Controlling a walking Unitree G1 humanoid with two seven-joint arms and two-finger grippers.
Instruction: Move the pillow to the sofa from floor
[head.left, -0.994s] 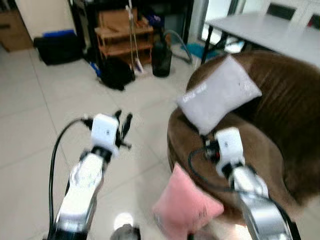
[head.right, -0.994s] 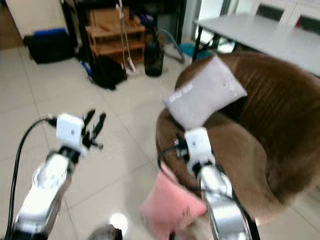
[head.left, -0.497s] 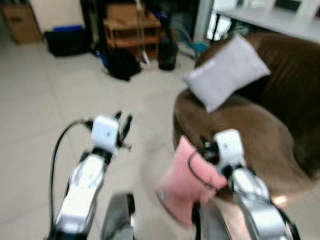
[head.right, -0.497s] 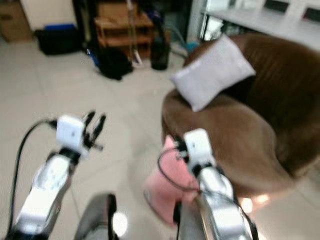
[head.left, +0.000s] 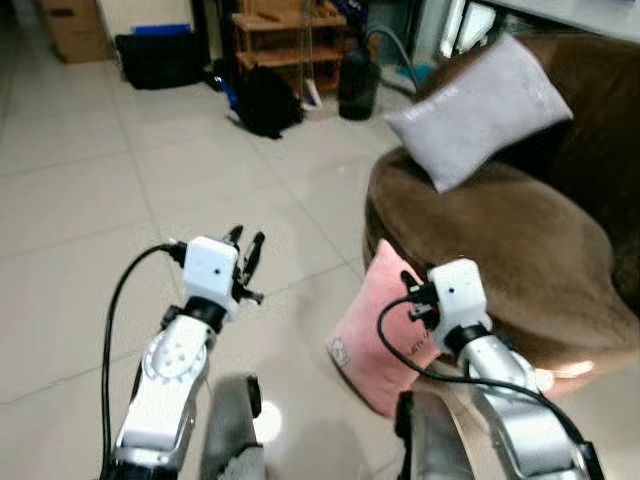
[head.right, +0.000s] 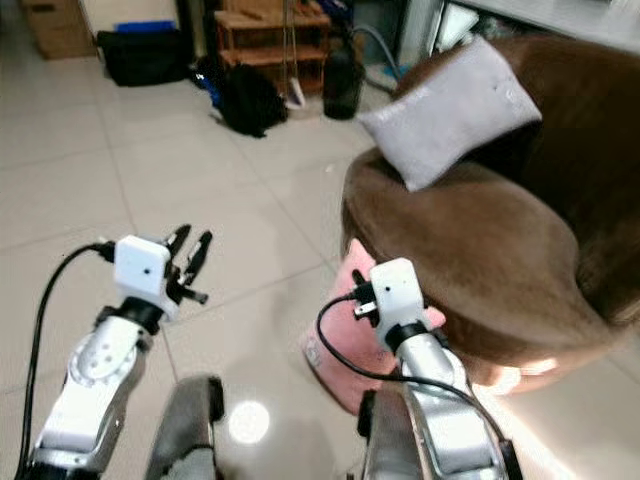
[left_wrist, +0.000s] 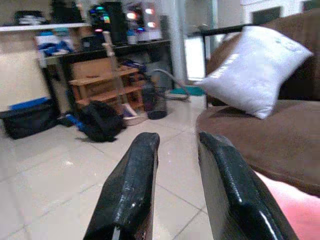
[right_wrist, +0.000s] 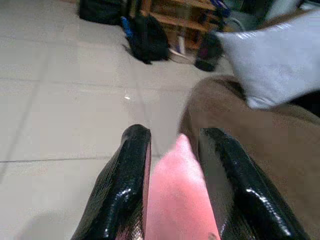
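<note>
While we stand beside the sofa, this is how things lie:

Right gripper (right_wrist: 172, 180): our two black fingers (right_wrist: 120, 190) are spread, one on each side of the pink pillow's top corner; we cannot tell whether they touch the fabric.

Left gripper (head.left: 246, 258): fingers parted with a narrow gap and holding nothing, over bare floor.

Pink pillow (head.left: 385, 335): it stands on edge on the tiled floor (head.left: 90, 200), leaning against the front of the brown sofa (head.left: 500, 240).

Right arm: stretched forward and low, its wrist just above the pink pillow, a black cable looping under it.

Left arm: raised forward on our left, well apart from the pillow.

Grey pillow (head.left: 480, 95): it rests tilted on the sofa seat against the backrest.

Open room: wide bare tiles lie ahead and to our left; farther off stand a black backpack (head.left: 265, 100), a wooden shelf (head.left: 290, 30) and a dark waste bin.
</note>
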